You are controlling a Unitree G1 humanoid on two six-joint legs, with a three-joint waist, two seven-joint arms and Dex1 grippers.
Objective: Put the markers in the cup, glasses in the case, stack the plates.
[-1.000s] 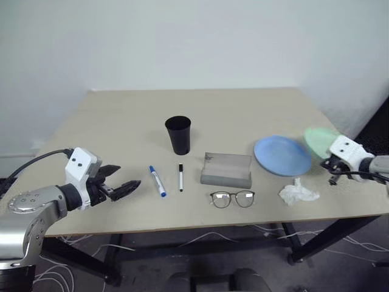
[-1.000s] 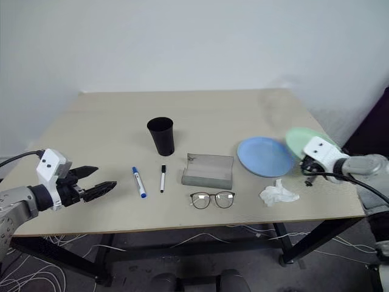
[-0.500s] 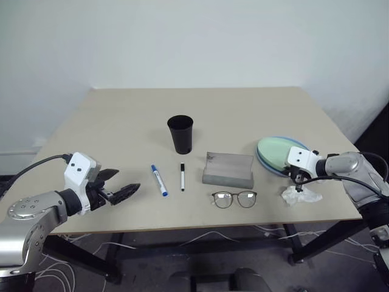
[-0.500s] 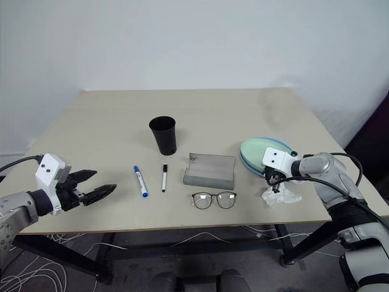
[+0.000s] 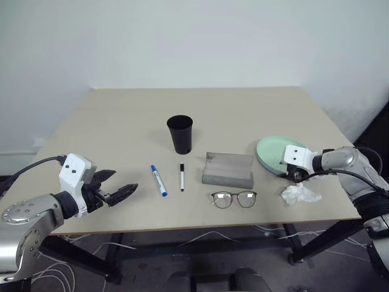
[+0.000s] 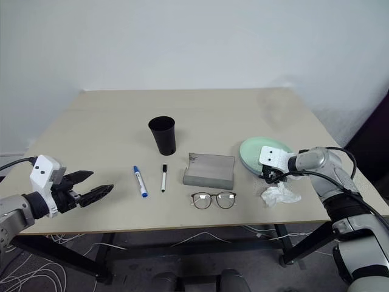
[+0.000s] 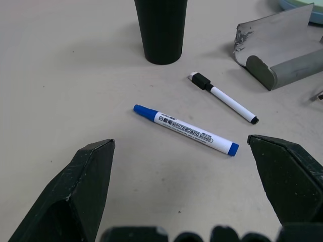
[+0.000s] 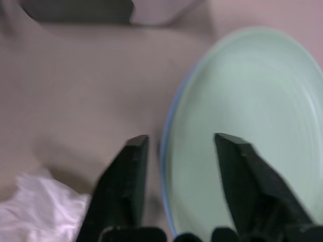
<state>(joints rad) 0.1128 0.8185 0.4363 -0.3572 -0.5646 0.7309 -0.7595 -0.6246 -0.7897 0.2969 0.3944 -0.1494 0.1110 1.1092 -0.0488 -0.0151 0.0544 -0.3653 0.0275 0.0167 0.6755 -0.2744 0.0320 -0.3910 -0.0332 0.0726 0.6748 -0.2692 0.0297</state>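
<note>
Green plate [image 5: 271, 152] lies on the blue plate [image 8: 165, 151] at right of frame; right gripper [image 8: 176, 151], jaws parted astride its rim, should lift straight clear; left gripper [image 7: 186, 189] gapes empty

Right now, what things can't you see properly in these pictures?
- Blue plate: almost all covered by the green plate; a thin blue edge shows in the right wrist view.
- Case: cut off by the left wrist view's edge.
- Cup: rim cut off there too.
- Black marker: any print too small to read.
</note>
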